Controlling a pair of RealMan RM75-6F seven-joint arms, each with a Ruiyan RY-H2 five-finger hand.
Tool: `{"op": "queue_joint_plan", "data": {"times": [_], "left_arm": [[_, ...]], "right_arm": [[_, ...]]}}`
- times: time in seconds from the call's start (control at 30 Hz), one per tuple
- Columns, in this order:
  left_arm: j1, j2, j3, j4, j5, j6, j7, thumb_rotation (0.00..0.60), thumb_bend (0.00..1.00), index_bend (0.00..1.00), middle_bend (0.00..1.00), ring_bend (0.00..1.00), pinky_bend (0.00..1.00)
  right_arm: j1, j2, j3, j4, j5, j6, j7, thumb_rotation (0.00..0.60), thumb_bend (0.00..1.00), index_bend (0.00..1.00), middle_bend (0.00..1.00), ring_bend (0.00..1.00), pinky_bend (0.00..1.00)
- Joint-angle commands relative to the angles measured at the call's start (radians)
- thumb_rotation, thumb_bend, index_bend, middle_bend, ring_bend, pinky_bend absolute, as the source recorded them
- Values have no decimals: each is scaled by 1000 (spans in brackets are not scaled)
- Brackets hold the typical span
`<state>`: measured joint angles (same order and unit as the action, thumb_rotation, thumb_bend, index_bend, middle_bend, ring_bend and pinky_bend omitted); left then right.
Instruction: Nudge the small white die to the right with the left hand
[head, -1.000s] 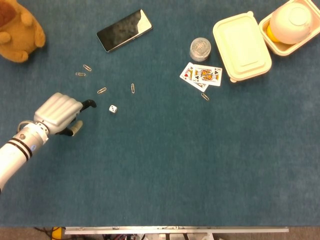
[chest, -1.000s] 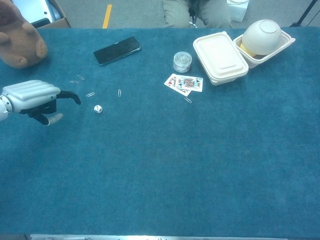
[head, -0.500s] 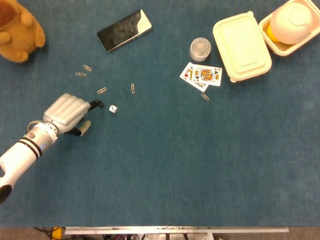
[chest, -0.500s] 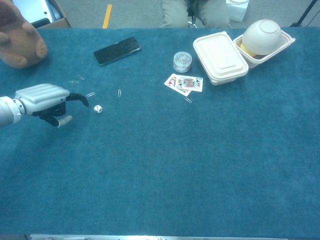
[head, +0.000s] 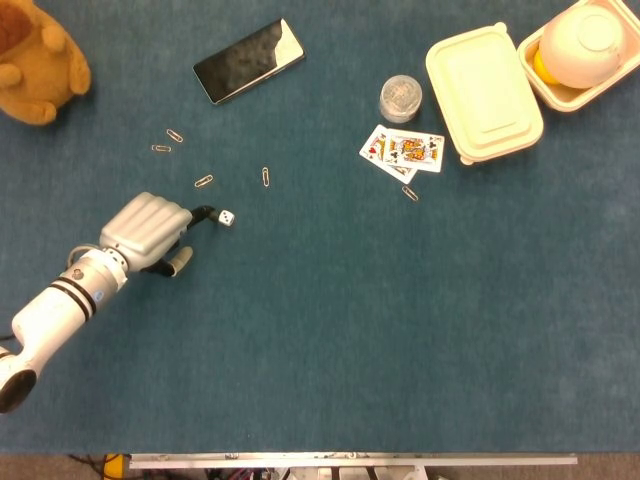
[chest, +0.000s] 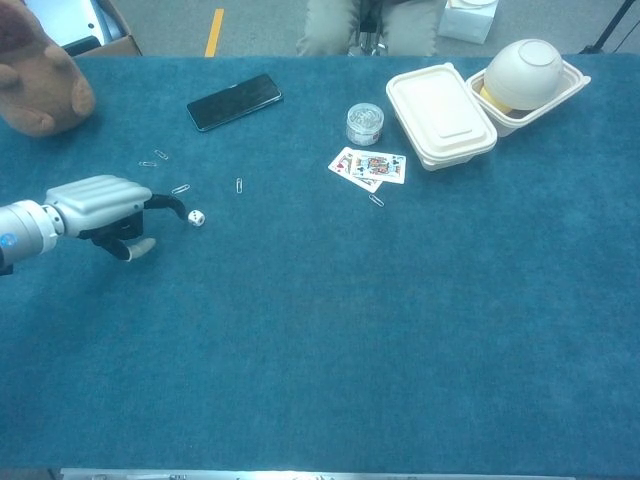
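Observation:
The small white die (head: 227, 217) (chest: 197, 218) lies on the blue table cloth, left of centre. My left hand (head: 150, 230) (chest: 105, 205) sits just left of it, its fingers curled in and holding nothing. One dark fingertip (head: 207, 212) (chest: 178, 208) sticks out to the right and reaches the die's left side; whether it touches is hard to tell. The right hand appears in neither view.
Several paperclips (head: 203, 181) lie just behind the die and hand. Further back are a black phone (head: 248, 60), a plush toy (head: 35, 60), playing cards (head: 403, 152), a small jar (head: 400, 98) and two cream food boxes (head: 485, 92), one holding a bowl (head: 588, 42).
My left hand has slid to the right across the cloth, closing the gap until its outstretched fingertip reaches the die. The die stays where it was.

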<state>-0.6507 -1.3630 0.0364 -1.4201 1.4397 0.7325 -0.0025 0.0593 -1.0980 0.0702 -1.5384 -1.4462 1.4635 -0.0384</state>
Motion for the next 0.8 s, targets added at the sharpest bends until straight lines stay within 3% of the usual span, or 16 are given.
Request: {"op": "queue_joint_plan", "data": {"times": [0.03,0.8], "left_arm": [[-2,-2,1,-4,0,4,4,600,489,199,1000,1000,1000],[-23,-13,-1,-54,-19,21,74,600,488,199,1000,1000,1000]], "right_arm": [[-2,0,0,5,-1,2,6,600,6,153,152,19,179],[-21,-2,-2,48,6,11,60,600,7,153,152,19,179]]}}
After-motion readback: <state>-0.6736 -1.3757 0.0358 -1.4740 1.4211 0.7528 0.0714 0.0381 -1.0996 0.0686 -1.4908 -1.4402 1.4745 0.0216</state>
